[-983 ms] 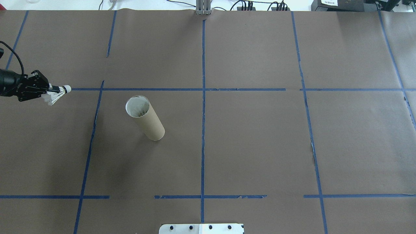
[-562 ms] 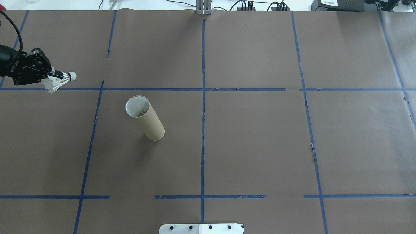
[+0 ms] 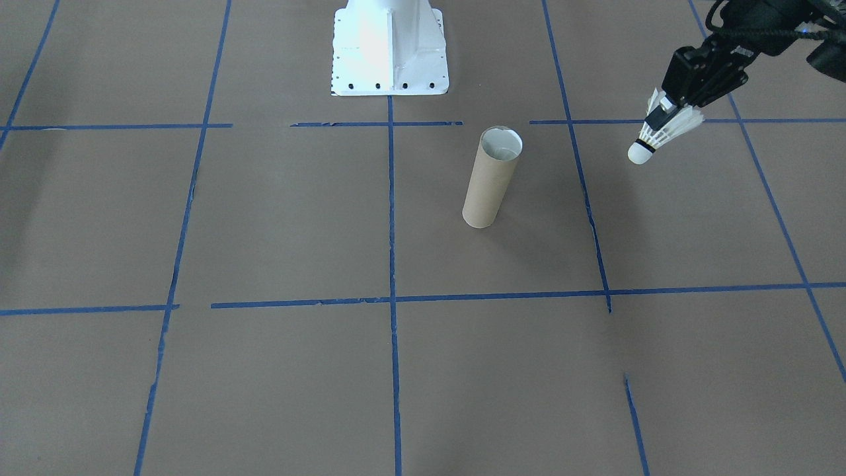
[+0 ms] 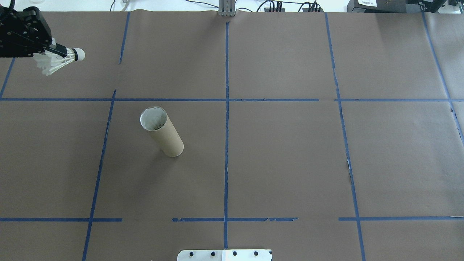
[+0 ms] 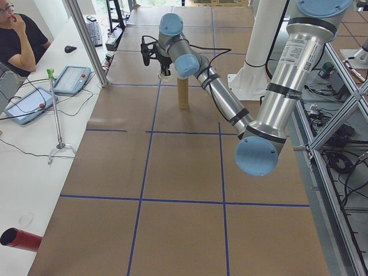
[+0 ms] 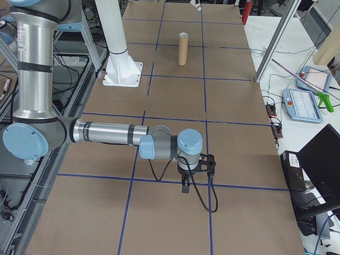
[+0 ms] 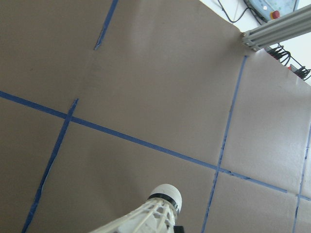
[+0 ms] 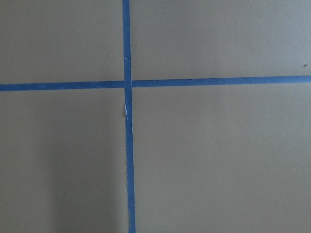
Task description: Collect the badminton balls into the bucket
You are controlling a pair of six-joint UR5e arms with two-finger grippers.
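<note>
Overhead exterior: left pincer (image 4: 54, 50) pinches the shuttlecock (image 4: 61, 59), well apart from the tube (image 4: 162, 132).

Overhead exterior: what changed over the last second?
The left end effector, shut on the shuttlecock, moved toward the far edge of the table, past the blue tape line, with the cork tip pointing the same way. Nothing was taken hold of or let go. The cardboard tube stands upright in the same spot.
</note>
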